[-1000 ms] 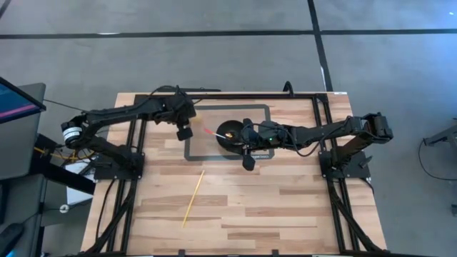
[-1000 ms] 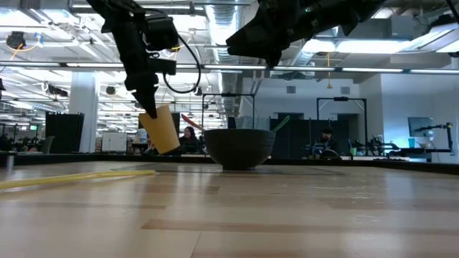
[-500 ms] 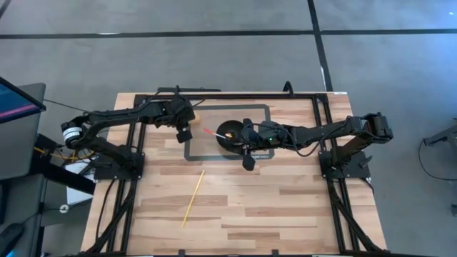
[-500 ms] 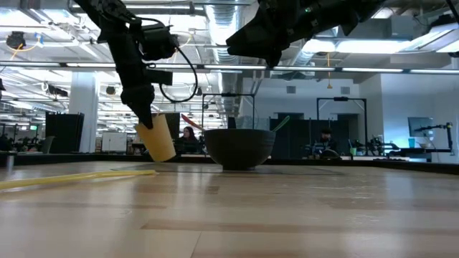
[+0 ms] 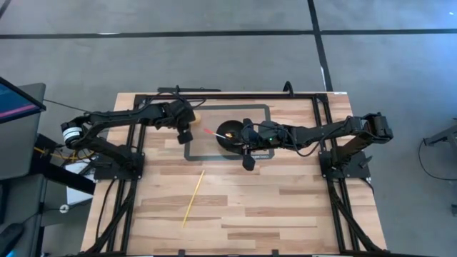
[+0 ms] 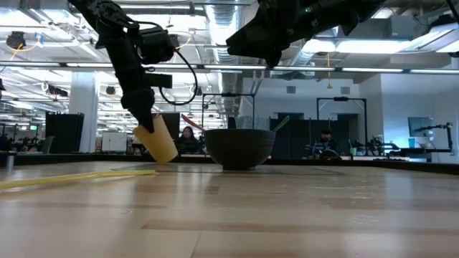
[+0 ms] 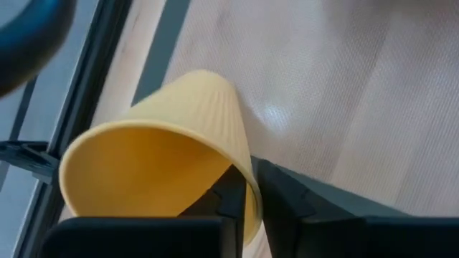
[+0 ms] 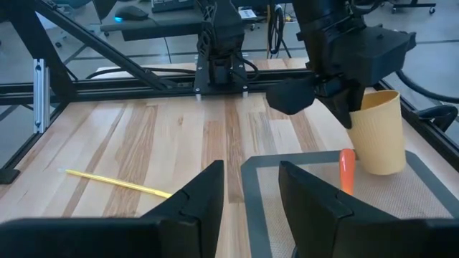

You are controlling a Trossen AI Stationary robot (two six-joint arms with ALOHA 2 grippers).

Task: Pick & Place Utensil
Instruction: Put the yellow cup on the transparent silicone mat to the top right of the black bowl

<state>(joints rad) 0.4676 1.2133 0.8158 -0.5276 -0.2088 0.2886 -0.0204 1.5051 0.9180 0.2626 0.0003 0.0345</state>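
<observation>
Two arms are sitting over the back of the table (image 5: 285, 207). Left gripper (image 6: 145, 123) is clamping the rim of a yellow cup (image 6: 161, 140), one finger (image 7: 231, 193) inside and one outside; the cup is tilting, its base touching the mat (image 8: 287, 170) near its left edge. Right gripper (image 5: 243, 133) is hovering above the black bowl (image 6: 239, 147), jaws standing apart and gripping nothing. An orange utensil (image 8: 347, 170) is resting in the bowl, its end sticking out toward the cup. A yellow stick (image 5: 193, 198) is lying on bare wood, well apart from the mat, toward the front.
</observation>
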